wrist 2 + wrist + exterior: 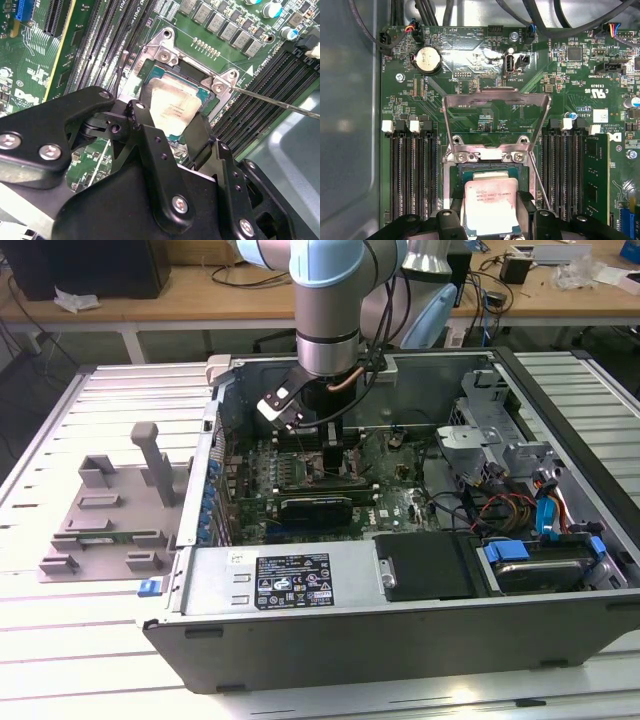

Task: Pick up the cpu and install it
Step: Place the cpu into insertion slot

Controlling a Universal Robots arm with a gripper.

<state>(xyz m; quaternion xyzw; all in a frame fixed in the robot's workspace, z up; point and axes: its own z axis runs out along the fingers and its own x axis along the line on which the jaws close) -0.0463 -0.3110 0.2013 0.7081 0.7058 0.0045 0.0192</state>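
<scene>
The cpu [490, 202], a square chip with a silvery top, sits between my two black fingers directly over the open socket [490, 175] on the green motherboard [470, 60]. In the second wrist view the cpu [172, 107] lies level with the socket frame; one finger [136, 111] is against one edge and the other finger [199, 131] against the opposite edge. My gripper [490, 212] is closed on the chip's sides. In the exterior view the gripper [325, 440] reaches down into the open computer case [400, 610].
The socket's metal load plate [495, 112] stands flipped up, and its thin lever [540, 185] angles out beside it. Memory slots [412, 175] flank the socket. A long black card [315, 508] lies nearby. A grey tray with posts [110, 510] sits outside the case, at the exterior view's left.
</scene>
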